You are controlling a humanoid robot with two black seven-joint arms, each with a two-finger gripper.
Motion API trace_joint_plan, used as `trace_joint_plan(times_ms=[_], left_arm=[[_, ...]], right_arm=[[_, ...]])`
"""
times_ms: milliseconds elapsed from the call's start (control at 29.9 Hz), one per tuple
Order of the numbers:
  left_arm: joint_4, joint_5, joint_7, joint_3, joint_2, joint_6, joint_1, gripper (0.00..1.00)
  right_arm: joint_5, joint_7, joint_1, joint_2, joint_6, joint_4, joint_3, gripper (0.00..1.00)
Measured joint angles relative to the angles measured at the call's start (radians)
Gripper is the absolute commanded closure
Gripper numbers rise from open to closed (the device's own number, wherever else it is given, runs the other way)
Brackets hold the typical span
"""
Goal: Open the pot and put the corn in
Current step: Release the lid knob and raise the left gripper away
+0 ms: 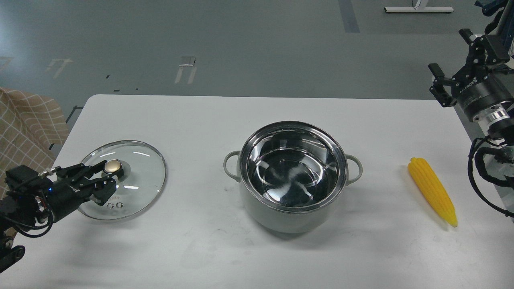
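Pot [293, 176] uncovered at the centre of the white surface [200, 249], its steel interior bare and holding nothing; the opening step is judged complete, and the corn remains to be placed. Near left: the left gripper [107, 180] lies low over the glass lid [140, 180], which rests flat on the surface well apart from the pot. Its fingers are spread to either side of the gold knob [113, 166] and appear not to pinch it, though contact with the upper finger cannot be ruled out. The left forearm enters from the lower left edge and runs nearly level toward the lid. Near right: the corn [431, 190] lies on its side on the surface, well to the right of the pot, pointed tip toward the viewer, untouched. Far right: the right gripper [438, 86] is held high beyond the far right corner of the surface, well apart from the corn, fingers spread and holding nothing; the wrist is angled so the fingers point leftward. Likely hazards, as judgements: a round, tapering cob may roll or slip from a grasp taken near its narrow tip; a release too close to the rim could leave the cob propped across it; a careless withdrawal of the left arm could drag the lid by its knob
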Motion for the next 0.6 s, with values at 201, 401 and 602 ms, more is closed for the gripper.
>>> trace_joint_plan(times_ms=[201,401,602], left_arm=[[0.003,0.0,0.0,0.0,-0.002,0.001,0.0,0.16],[-0.002,-0.007,0.0,-0.005,0.007,0.001,-0.013,0.14],[-0.069,-0.183,0.0,-0.02,0.09,-0.024,-0.111,0.13]], right_arm=[[0.0,0.0,0.0,-0.001,0.0,0.0,0.0,0.0],[0.0,0.0,0.0,-0.001,0.001,0.0,0.0,0.0],[-0.024,0.0,0.021,-0.05,0.004,0.004,-0.01,0.0]])
